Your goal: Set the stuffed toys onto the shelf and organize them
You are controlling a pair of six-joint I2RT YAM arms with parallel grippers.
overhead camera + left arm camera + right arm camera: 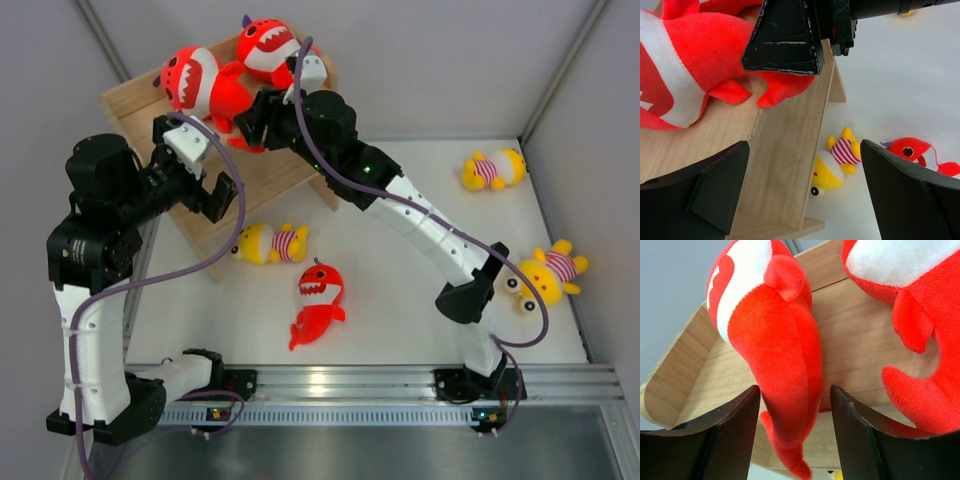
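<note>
My right end effector (794, 392) has its two fingers parted around the tail end of a red shark (775, 340). One finger brushes the plush. A sliver of wood shows beside the other, so this is a loose straddle, not a squeeze. The shark lies on top of the shelf (135, 105). Its long axis runs straight away from my fingers, with the white toothy mouth at the far end and the tail fin toward me.

A second red shark (265, 45) lies on the shelf just beside the first, toward the shelf's far corner.

My left end effector (805, 167) hovers over the shelf's near edge with its fingers spread wide and nothing between them.

Just off the shelf's near side, a yellow doll (270, 243) lies on the white tabletop (400, 320). Its length runs along that edge.

A third red shark (318, 295) lies a little farther from the shelf, mouth pointing back toward the shelf and tail pointing away.

Two more yellow dolls are well apart from the shelf on the opposite side of the tabletop: one (495, 170) toward the back, one (545, 275) nearer my bases.
</note>
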